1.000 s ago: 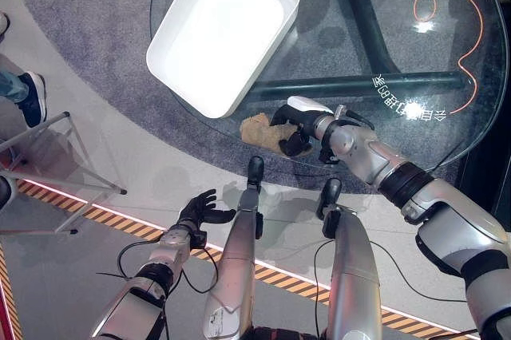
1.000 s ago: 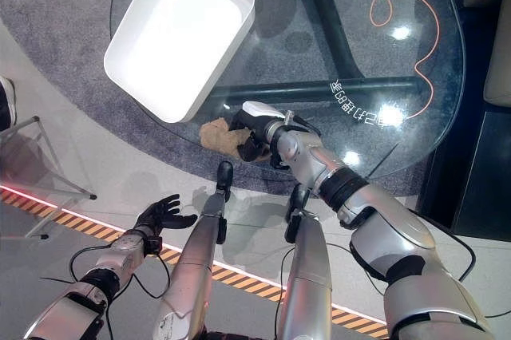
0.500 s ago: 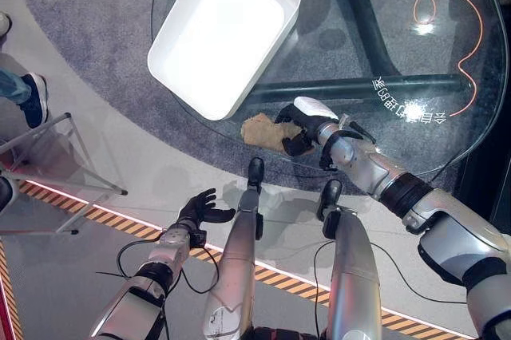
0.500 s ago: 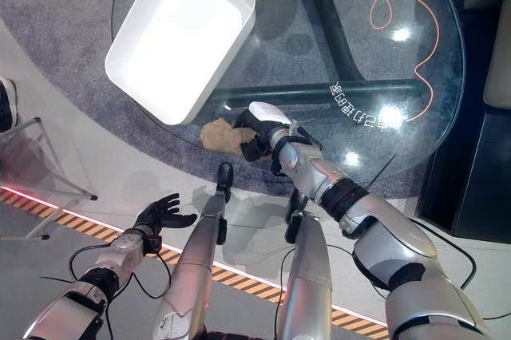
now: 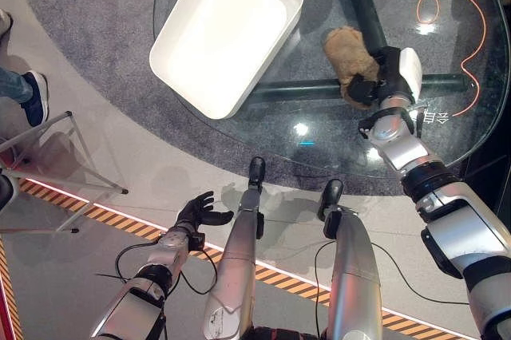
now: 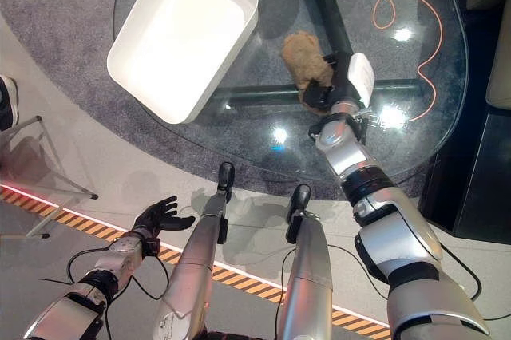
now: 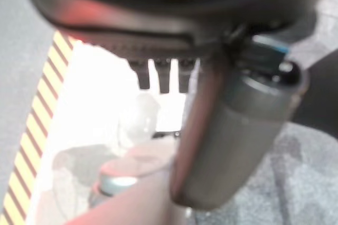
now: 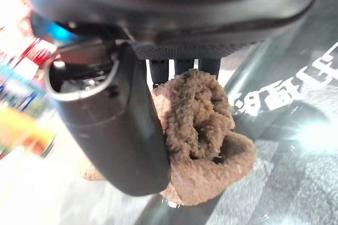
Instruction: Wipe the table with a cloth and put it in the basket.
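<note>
Glass table [image 5: 447, 128]: round and clear, carrying everything; the landmark for what follows is the white basket [image 5: 227, 33] standing on its left part.
Basket: a white rectangular tub, nothing in it, sitting at an angle near the table's near-left rim.
Right hand [image 5: 389, 77]: now over the middle of the table, to the right of the basket and level with its near end. A second ago it was at the table's near edge, just below the basket's near corner, so it has swept away from the robot across the glass.
Cloth [image 5: 347, 51]: brown and fuzzy, bunched up, pinched between the right hand's thumb and curled fingers [image 8: 182, 66], and lying on the glass between that hand and the basket.
Change: cloth and hand have travelled together over the glass, which reads as a wiping stroke in progress.
Task meaning: wiping looks under way; the drop into the basket is not yet done.
Left hand [image 5: 201, 211]: at about table-top height, short of the table's near edge, well below the basket, fingers spread, holding nothing.
</note>
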Controlling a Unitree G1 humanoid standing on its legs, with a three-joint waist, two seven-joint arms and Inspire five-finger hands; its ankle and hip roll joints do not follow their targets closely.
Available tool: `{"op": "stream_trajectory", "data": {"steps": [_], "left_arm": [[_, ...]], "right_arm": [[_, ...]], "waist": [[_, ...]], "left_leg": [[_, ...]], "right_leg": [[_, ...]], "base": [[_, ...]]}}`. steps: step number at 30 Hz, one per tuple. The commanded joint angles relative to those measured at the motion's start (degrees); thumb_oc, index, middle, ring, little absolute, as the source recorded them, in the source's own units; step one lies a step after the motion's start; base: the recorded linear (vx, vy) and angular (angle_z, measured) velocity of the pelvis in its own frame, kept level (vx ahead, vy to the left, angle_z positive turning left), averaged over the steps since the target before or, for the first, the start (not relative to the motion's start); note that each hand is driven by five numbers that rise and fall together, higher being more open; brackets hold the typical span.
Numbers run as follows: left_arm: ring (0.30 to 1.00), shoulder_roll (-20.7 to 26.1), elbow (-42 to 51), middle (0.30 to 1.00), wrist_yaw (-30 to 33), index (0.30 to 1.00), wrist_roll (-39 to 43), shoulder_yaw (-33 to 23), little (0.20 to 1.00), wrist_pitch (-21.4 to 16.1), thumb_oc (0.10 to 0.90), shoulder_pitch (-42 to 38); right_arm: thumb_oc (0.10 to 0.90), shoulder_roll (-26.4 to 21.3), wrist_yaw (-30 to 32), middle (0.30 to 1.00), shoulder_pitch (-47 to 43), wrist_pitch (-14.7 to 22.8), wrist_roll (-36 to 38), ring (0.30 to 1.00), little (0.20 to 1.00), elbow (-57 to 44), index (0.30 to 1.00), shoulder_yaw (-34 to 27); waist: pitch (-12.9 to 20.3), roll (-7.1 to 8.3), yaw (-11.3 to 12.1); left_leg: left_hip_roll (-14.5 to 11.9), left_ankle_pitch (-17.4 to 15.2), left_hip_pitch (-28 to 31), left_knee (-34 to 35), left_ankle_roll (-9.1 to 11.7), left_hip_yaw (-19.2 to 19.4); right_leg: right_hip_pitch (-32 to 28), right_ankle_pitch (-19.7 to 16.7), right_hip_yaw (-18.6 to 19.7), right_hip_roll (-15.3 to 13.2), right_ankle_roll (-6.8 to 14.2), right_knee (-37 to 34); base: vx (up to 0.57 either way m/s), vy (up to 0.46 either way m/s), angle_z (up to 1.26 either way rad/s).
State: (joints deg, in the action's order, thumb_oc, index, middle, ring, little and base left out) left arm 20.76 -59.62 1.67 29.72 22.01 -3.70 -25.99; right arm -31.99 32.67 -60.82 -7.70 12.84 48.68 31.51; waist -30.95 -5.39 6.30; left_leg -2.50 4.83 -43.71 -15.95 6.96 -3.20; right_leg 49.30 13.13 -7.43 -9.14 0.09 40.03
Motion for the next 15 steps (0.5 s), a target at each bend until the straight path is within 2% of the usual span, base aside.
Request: {"op": "stream_trajectory", "data": {"steps": [1,8,10,15], "left_arm": [[0.9,0.5,-1.2,0.9,0.3,0.9,1.8,0.5,0.9,-1.1,0.8,3.7],[0.9,1.3,-1.1,0.9,0.1,0.9,2.6,0.5,0.9,-1.6,0.8,4.0],[0.9,1.9,-0.7,0.9,-0.1,0.9,3.0,0.5,0.9,-1.4,0.8,4.2],[0.9,3.0,-0.9,0.9,-0.6,0.9,2.8,0.2,0.9,-1.6,0.8,4.6]], "right_arm": [[0.1,-8.1,7.2,0.3,-4.6,2.1,0.3,0.3,0.2,2.8,0.3,-2.8],[0.1,-11.6,11.3,0.3,-4.3,1.9,-0.7,0.3,0.2,11.3,0.3,-5.9],[0.1,-13.5,13.6,0.3,-3.6,0.6,0.9,0.3,0.2,15.0,0.3,-7.5],[0.1,-15.8,16.2,0.3,-1.5,4.0,7.6,0.3,0.2,21.6,0.3,-12.0]], "waist": [[1.2,-1.47,-1.1],[1.2,-1.47,-1.2],[1.2,-1.36,-1.2],[1.2,-1.01,-1.1]], "left_leg": [[3.7,-7.4,-0.8,-9.4,-5.1,3.3],[3.6,-7.7,-1.0,-9.6,-5.5,3.3],[3.6,-7.9,-1.2,-9.7,-5.7,3.2],[3.5,-8.4,-1.5,-10.1,-5.9,2.8]], "right_leg": [[-1.3,-7.3,-2.0,2.1,2.4,-7.7],[-1.2,-7.3,-1.8,2.3,2.5,-7.7],[-1.2,-7.4,-1.9,2.4,2.6,-7.9],[-1.2,-7.4,-1.9,2.6,2.8,-7.9]], "base": [[0.0,0.0,0.0],[0.0,0.0,0.0],[0.0,0.0,0.0],[-0.01,-0.033,0.03]]}}
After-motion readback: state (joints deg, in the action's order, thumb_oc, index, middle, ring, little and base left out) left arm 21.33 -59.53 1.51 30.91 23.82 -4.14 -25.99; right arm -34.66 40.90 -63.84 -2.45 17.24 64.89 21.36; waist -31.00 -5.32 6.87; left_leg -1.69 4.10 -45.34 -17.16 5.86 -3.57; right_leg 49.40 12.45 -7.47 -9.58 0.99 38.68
